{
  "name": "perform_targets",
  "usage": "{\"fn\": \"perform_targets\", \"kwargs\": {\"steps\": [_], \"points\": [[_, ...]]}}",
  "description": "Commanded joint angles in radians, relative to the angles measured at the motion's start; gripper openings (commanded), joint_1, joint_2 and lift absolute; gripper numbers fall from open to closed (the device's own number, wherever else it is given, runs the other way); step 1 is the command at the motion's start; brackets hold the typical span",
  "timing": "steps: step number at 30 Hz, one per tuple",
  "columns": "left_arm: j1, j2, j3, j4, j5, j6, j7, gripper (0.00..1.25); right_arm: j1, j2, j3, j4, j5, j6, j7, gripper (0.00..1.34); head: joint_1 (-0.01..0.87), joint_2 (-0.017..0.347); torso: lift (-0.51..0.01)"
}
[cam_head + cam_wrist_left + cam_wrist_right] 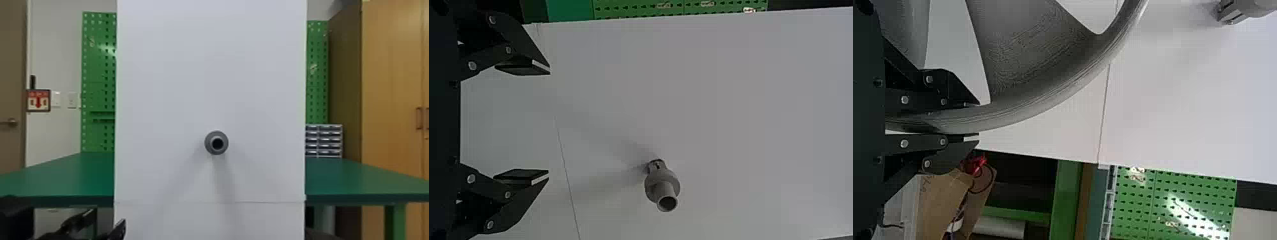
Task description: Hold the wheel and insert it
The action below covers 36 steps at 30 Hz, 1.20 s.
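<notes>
Where the white panel (210,73) ends at its left edge, the left tool (108,215) sits low, fingers apart, near the green worktop's (63,177) front edge. Open panel surface lies between it and the grey post (209,138), which juts out near the middle with room all round. Farther right, the right tool (978,120) is clamped on the wheel (1053,95); its rim runs between the fingers and curves away past their tips, apart from the post.

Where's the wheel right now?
Right wrist view, robot's right side: the wheel's rim sits between the right hand's fingers, in front of the white panel.
</notes>
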Motion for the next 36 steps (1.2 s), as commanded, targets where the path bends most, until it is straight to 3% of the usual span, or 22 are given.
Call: {"fn": "perform_targets", "kwargs": {"steps": [1,18,36], "points": [[0.0,0.0,0.0,-0.001,0.0,0.001,0.001,0.74,-0.004,0.008,0.005,-0.062,0.016,0.053,0.0,0.17,0.0,0.0,-0.499],[0.002,0.0,0.003,0.0,-0.001,0.001,0.001,0.74,-0.038,0.016,0.03,-0.246,0.021,0.3,0.0,0.17,0.0,0.0,-0.499],[0.003,0.0,0.002,0.0,-0.006,0.001,0.001,0.74,-0.136,0.016,0.059,-0.401,0.008,0.578,0.0,0.17,0.0,0.0,-0.499]]}}
